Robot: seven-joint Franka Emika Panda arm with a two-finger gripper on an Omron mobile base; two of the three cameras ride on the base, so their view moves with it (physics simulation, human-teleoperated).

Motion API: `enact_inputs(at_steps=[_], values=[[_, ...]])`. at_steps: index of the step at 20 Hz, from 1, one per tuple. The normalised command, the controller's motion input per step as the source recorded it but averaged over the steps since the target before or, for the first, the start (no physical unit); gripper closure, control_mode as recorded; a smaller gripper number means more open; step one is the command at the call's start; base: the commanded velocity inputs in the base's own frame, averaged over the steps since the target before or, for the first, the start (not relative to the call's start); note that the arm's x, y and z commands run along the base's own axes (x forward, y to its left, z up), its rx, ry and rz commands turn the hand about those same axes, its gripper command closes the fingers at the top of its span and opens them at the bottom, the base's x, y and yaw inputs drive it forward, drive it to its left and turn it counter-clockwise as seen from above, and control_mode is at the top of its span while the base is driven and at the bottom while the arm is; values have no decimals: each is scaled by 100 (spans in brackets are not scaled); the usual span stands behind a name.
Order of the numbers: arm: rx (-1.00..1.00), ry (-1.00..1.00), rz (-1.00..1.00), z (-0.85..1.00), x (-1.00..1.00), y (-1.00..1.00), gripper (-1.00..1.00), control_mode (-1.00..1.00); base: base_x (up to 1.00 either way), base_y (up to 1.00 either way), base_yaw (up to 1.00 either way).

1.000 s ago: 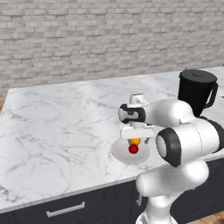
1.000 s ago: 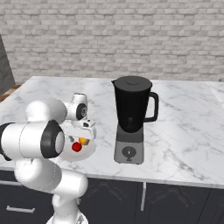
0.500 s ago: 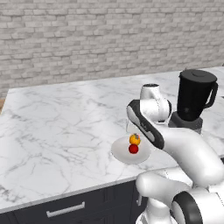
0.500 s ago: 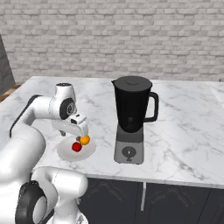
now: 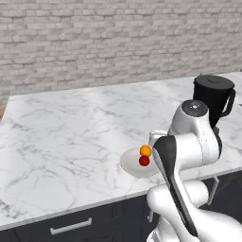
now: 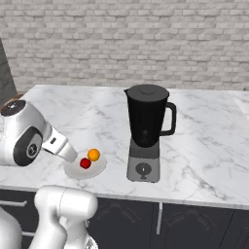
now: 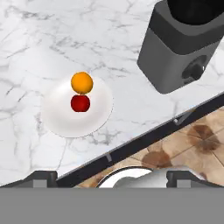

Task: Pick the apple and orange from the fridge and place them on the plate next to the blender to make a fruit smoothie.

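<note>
Both fruits sit on the plate (image 7: 59, 116), and it is a tidy pair. In the hand view the orange (image 7: 82, 82) lies at twelve o'clock of the apple (image 7: 80, 103), the two touching, both near the middle of the white dish. The plate rests flat on the marble bench (image 7: 52, 39), close to its front edge.

From the left base view, the orange (image 5: 145, 151) sits just above the apple (image 5: 144, 160), and the plate (image 5: 130, 163) lies at about nine o'clock of the robot's white arm (image 5: 189, 142), whose bulk covers the dish's right rim. The blender (image 5: 215, 97) stands behind at two o'clock of the plate, black jar and lid upright.

The right base view gives the cleanest layout: plate (image 6: 95, 171) at nine o'clock of the blender (image 6: 146, 131), near it but apart, with the apple (image 6: 85, 163) and the orange (image 6: 94, 154) side by side on it, the orange toward the blender. The blender's grey base with its round knob faces the bench edge.

The jaws (image 7: 111, 177) stand wide, the two dark tips far apart at the bottom of the hand view, nothing between them, and they hang clear above the bench edge with dark cabinet front and brown floor below. The fruit is free of the jaws entirely.
</note>
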Motion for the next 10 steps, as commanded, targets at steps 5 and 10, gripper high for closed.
enact_inputs(at_steps=[5,10], values=[[-13,-57,4,100,-100,3,-100,-100,0,0,0],[-7,-53,22,90,-94,1,-100,-100,0,0,0]])
